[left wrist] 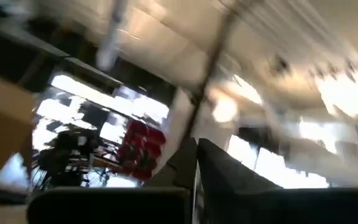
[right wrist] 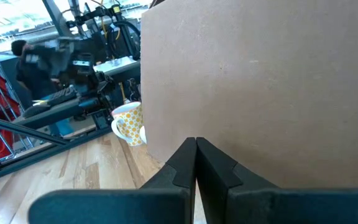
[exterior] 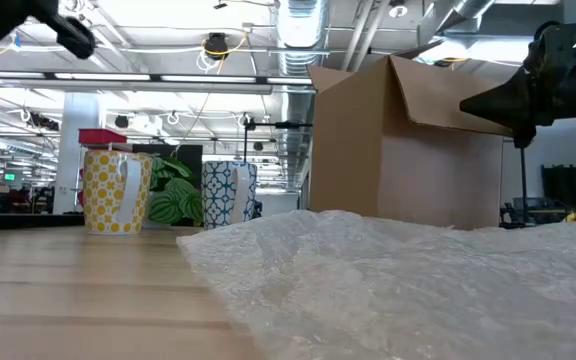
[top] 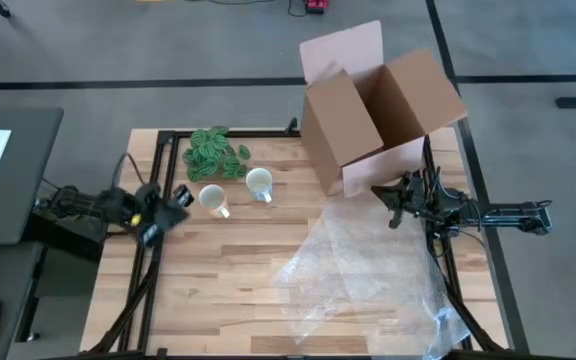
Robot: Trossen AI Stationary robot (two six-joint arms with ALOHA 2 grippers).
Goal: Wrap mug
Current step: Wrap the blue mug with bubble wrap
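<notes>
— Mugs, count and bearing?
— Two. Yellow-dotted mug (top: 213, 199) and blue-patterned mug (top: 259, 183), both upright on the wooden counter (top: 218, 290), long axis vertical, mouths up. Side by side toward the far left part, just in front of the green plant (top: 215, 153). Handle of the yellow-dotted one toward the near edge, slightly right; handle of the blue-patterned one likewise toward the near edge. Nothing seen inside either from above.

— Wrapping material?
— One sheet of clear bubble wrap (top: 368, 280), spread flat and crumpled over the near right part of the counter, well apart from both mugs. One corner hanging past the near right edge.

— Containers?
— One cardboard box (top: 373, 110), at the far right corner, flaps raised, opening up. Contents: cannot tell, interior in shadow.

— Left gripper?
— Left gripper (top: 180, 196) just beside the yellow-dotted mug, on its left, above the counter's left edge, not touching. Jaws pressed together in the left wrist view, pointing up toward the ceiling.

— Right gripper?
— Right gripper (top: 392, 207) raised above the bubble wrap, just in front of the box. Jaws pressed together, holding nothing, facing the box's side wall in the right wrist view, yellow-dotted mug visible past its edge.

— Other?
— One dark desk (top: 8, 170) left of the counter.
</notes>
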